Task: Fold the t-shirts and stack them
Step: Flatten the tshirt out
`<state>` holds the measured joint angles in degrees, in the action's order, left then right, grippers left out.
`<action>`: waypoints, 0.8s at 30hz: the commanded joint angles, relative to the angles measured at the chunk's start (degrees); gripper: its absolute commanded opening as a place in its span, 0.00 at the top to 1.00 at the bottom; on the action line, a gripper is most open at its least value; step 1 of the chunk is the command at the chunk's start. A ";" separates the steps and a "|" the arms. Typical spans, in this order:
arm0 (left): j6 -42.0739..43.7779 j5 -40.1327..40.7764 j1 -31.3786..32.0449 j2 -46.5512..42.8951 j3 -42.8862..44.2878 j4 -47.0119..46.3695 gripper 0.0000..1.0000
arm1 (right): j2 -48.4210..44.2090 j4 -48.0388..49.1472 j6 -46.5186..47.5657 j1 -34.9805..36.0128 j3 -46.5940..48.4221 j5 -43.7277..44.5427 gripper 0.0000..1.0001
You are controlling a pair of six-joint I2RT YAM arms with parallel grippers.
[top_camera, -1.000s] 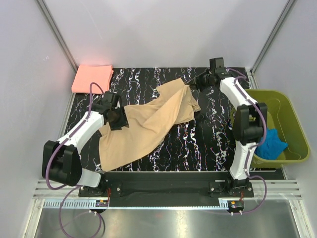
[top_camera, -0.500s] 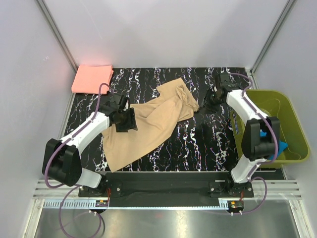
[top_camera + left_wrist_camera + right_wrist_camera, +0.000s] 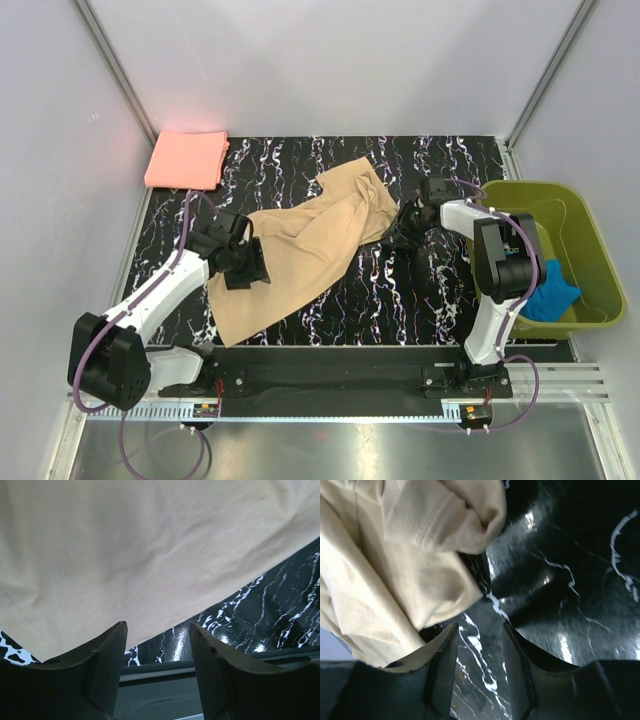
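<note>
Cannot trace whole outline of tan shirt (image 3: 150, 550): cropped by top, left and right edges in left wrist view, by top and left edges in right wrist view. Lose strip of its left edge under left gripper (image 3: 248, 265) from above. Cannot separate jaws of right gripper (image 3: 405, 224) from dark tabletop (image 3: 400, 300) there. See only part of blue cloth (image 3: 553, 290) in basket (image 3: 590, 245), rest behind right arm (image 3: 500, 262).

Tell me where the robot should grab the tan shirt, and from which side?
Probably the bunched-up end of the tan-beige soft cloth t-shirt, nearest the right claw, coming in low from the right. That end is folded into thick lumps on the black marbled table, easy to pinch; the rest lies flat and thin.
</note>
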<state>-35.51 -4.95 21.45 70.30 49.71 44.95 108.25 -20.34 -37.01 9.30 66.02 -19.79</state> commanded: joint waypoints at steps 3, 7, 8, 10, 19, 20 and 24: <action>-2.37 -1.55 -0.62 -0.60 -1.64 -3.72 0.42 | 2.93 5.49 -4.72 0.98 3.32 0.28 0.55; -2.02 -0.76 -1.06 -1.22 -1.29 -3.99 0.42 | 4.43 7.94 -8.51 0.98 2.28 1.68 0.61; -2.02 -0.68 -1.24 -0.79 -1.11 -3.99 0.42 | 5.13 8.12 -8.86 1.07 2.19 2.03 0.62; -1.85 -1.11 -1.59 -0.17 -0.85 -4.25 0.42 | 5.83 8.21 -8.95 1.07 2.36 2.65 0.68; 0.08 -0.06 -1.68 5.54 0.99 -5.48 0.42 | -1.60 -18.89 1.58 1.07 11.82 8.87 1.00; 0.35 -0.23 -1.68 6.76 1.70 -6.18 0.42 | -3.55 -27.91 4.47 0.98 12.55 9.41 1.00; 0.79 -0.67 -1.68 12.22 3.72 -8.47 0.42 | -15.24 -40.56 7.40 1.25 9.93 8.64 1.00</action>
<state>-36.03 -5.50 20.05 80.01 50.06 40.38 104.84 -42.52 -34.96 9.98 75.59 -13.28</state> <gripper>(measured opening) 0.580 0.010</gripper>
